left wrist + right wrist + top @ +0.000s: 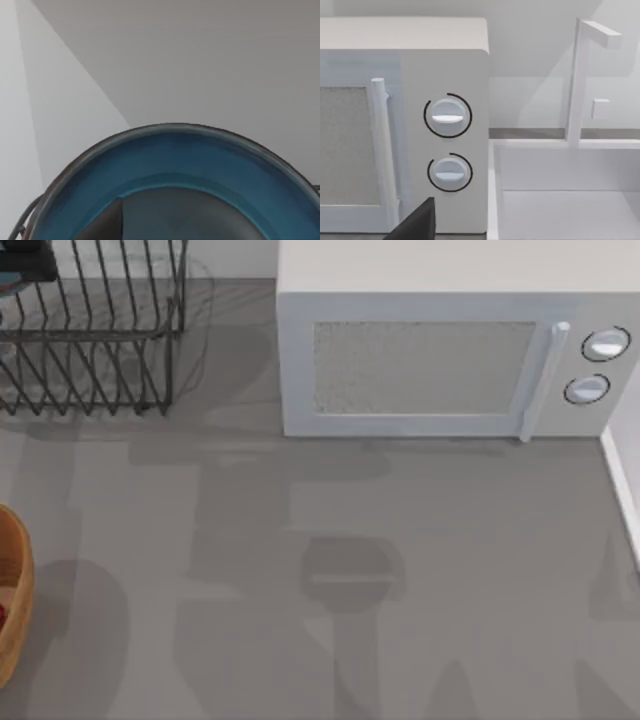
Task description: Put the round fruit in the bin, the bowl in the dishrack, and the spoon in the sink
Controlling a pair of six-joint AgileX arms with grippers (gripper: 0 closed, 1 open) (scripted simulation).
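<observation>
The dishrack [90, 335] stands at the counter's [400, 570] back left corner, the microwave [450, 350] along the back edge toward the right. A basket [12, 590] sits at the left edge, and the sink [565, 195] lies just beside the microwave at the right edge.

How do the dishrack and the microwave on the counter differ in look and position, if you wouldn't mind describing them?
The dishrack is an open frame of thin dark wire bars that can be seen through; the microwave is a closed pale box with a handled door and two round dials. In the top view, the dishrack stands at the far left corner, cut by the frame edge, while the microwave stands right of it. Both sit at the back of the grey counter.
</observation>
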